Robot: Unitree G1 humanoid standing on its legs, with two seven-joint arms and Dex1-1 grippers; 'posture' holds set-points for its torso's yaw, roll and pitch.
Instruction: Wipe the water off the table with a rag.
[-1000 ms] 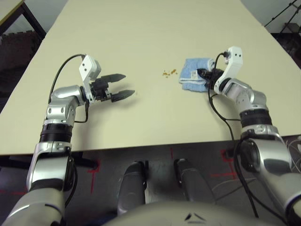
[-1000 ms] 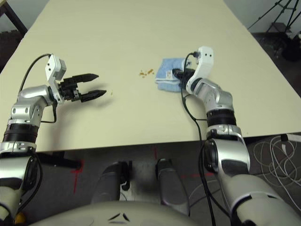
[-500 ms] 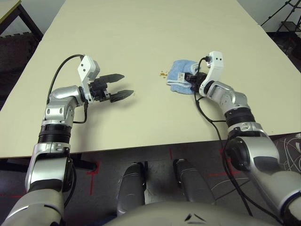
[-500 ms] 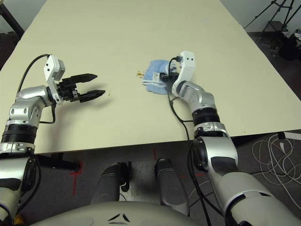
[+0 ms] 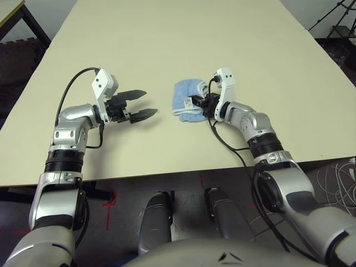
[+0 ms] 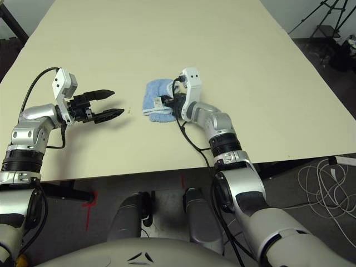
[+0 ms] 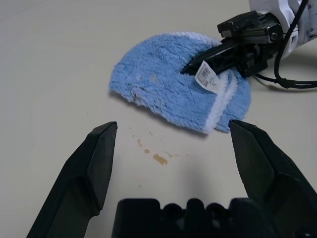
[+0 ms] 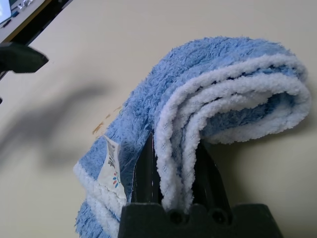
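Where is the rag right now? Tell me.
The rag lies on the table near the middle, pinched by the right gripper, with water droplets between it and the open left gripper.

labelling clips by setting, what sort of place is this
Likely a robot lab or test room, not a home: a large bare cream table on dark metal legs, a tripod by the far corner, loose cables and red tape marks on the dark floor.

Even, soft overhead light falls on the pale desk (image 5: 183, 33), without glare. Faint diffuse shadows lie under both arms and beside the rag (image 8: 233, 94). The floor beyond is dim. The left pincer (image 7: 181, 153) looks slightly blurred up close.
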